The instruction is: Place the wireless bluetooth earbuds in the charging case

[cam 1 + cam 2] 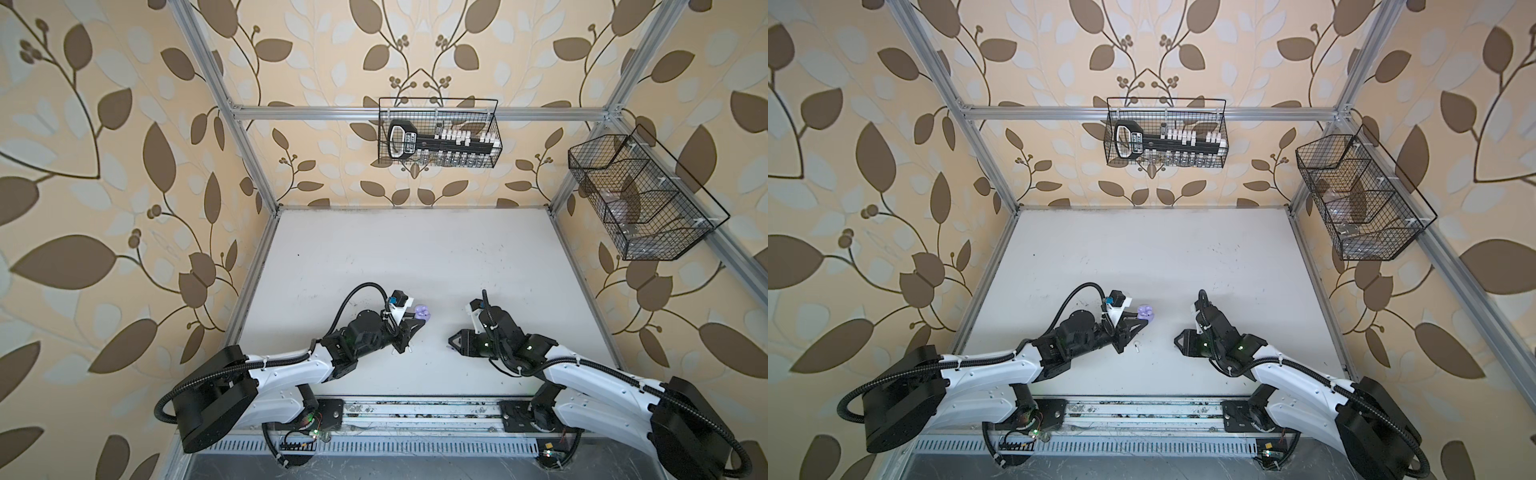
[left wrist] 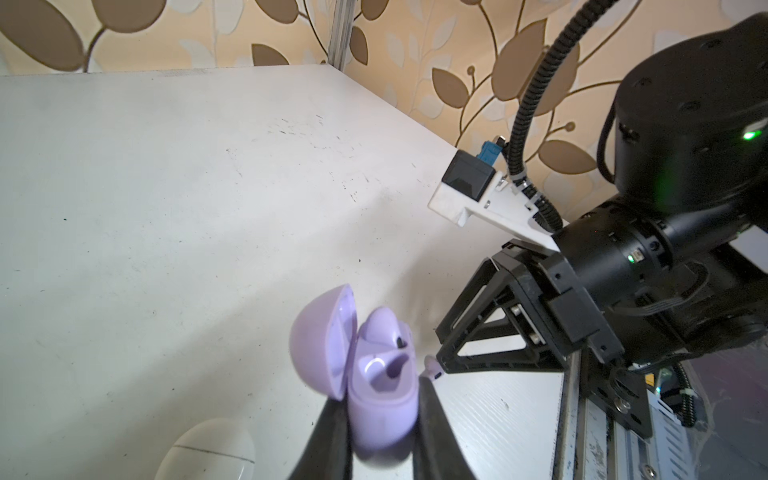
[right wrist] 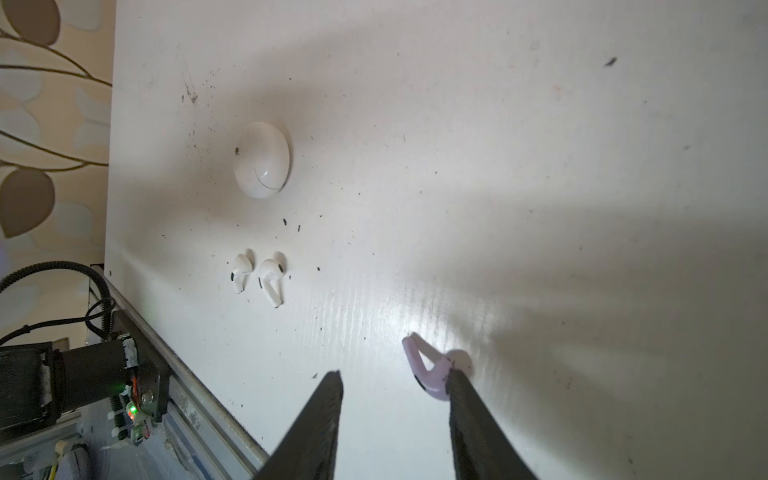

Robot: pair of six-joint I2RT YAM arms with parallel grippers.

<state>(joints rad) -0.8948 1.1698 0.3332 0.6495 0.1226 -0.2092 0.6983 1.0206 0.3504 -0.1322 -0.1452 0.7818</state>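
Observation:
My left gripper (image 2: 380, 415) is shut on the lilac charging case (image 2: 382, 386), one finger on each side of its base. The lid stands open and one lilac earbud (image 2: 384, 328) sits in a slot; the other slot is empty. In both top views the case (image 1: 423, 312) (image 1: 1145, 311) shows at the left gripper's tip. A second lilac earbud (image 3: 430, 376) lies on the table against the inner tip of one finger of my right gripper (image 3: 395, 378), which is open. Two white earbuds (image 3: 241, 272) (image 3: 272, 278) lie side by side nearer the table's front rail.
A closed white case (image 3: 261, 160) rests on the table beyond the white earbuds and also shows beside the left gripper (image 2: 208, 453). Two wire baskets (image 1: 440, 133) (image 1: 640, 199) hang on the walls. The metal rail (image 1: 415, 409) runs along the table's front edge.

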